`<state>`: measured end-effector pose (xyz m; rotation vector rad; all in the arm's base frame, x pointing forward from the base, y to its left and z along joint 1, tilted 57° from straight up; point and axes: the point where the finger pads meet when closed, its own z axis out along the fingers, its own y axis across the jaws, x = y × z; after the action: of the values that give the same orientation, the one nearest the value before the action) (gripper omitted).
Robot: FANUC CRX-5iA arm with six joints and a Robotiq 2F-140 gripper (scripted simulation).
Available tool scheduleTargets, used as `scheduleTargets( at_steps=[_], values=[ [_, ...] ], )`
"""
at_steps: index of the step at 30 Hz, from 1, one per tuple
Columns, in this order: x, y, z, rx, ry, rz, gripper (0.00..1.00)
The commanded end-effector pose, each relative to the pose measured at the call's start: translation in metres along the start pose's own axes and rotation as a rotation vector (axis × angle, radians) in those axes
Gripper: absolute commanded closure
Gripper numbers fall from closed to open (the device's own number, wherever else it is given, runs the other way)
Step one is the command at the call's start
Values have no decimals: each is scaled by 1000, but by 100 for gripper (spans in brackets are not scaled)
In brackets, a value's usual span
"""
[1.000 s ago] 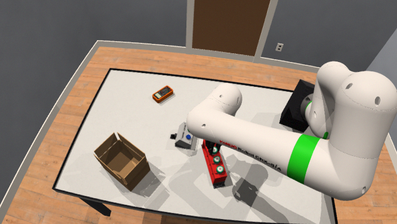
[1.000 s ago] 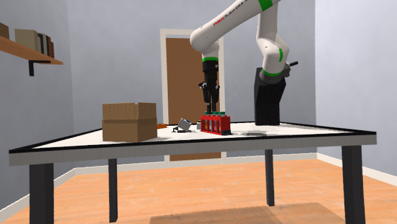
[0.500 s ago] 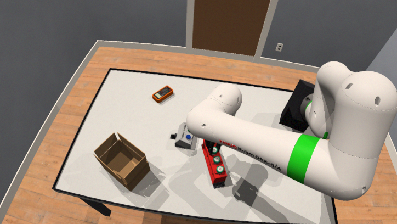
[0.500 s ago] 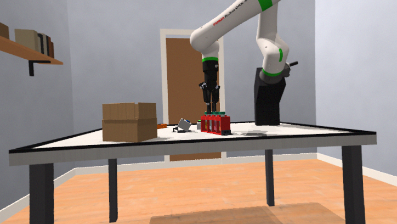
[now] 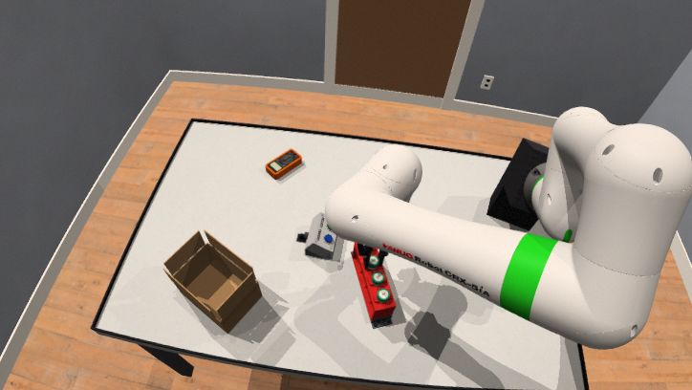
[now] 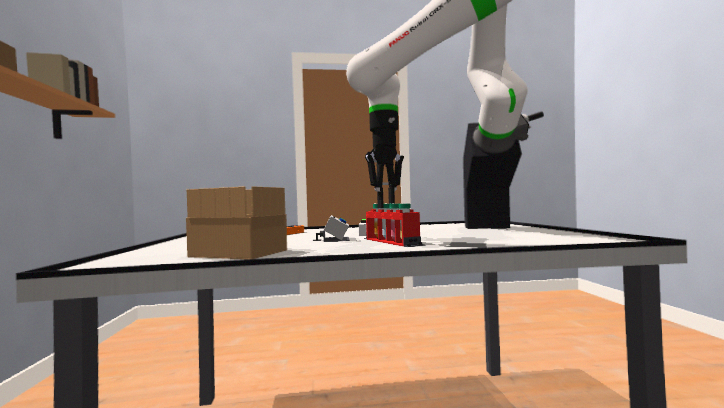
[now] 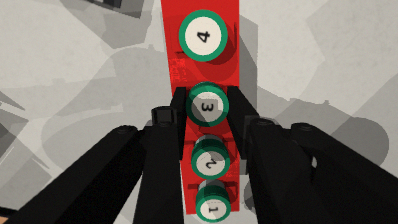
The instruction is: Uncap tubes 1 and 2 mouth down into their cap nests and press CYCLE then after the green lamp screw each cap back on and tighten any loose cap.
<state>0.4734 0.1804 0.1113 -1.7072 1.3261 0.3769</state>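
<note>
Shown from left to right on the counter [image 5: 160,203] are a cardboard box [image 5: 212,279], an orange meter [image 5: 283,163], the key housing [image 5: 321,237] and the red decapping station [image 5: 377,297]. All four numbered caps are seen seated on their tubes. In the wrist view, cap 3 [image 7: 207,105] is flanked on both sides by the fingers of the gripper [image 7: 207,111], which are drawn narrow and appear closed on its rim; a tightness check is judged to be in hand. Cap 3 is judged light, rigid and smooth-walled, so slipping under torque is possible. It is best held square across its green side wall, clear of cap 2 [image 7: 210,162] and cap 4 [image 7: 203,36].
</note>
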Motion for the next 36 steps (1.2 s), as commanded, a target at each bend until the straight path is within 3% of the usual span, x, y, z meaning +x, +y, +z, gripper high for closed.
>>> scheduleTargets(
  at_steps=[1, 11, 12, 22, 36],
  values=[
    [0, 0, -1, 0, 3, 71, 70],
    [0, 0, 0, 0, 3, 179, 70],
    [0, 0, -1, 0, 3, 179, 59],
    [0, 0, -1, 0, 3, 179, 59],
    [0, 0, -37, 0, 3, 179, 59]
  ],
)
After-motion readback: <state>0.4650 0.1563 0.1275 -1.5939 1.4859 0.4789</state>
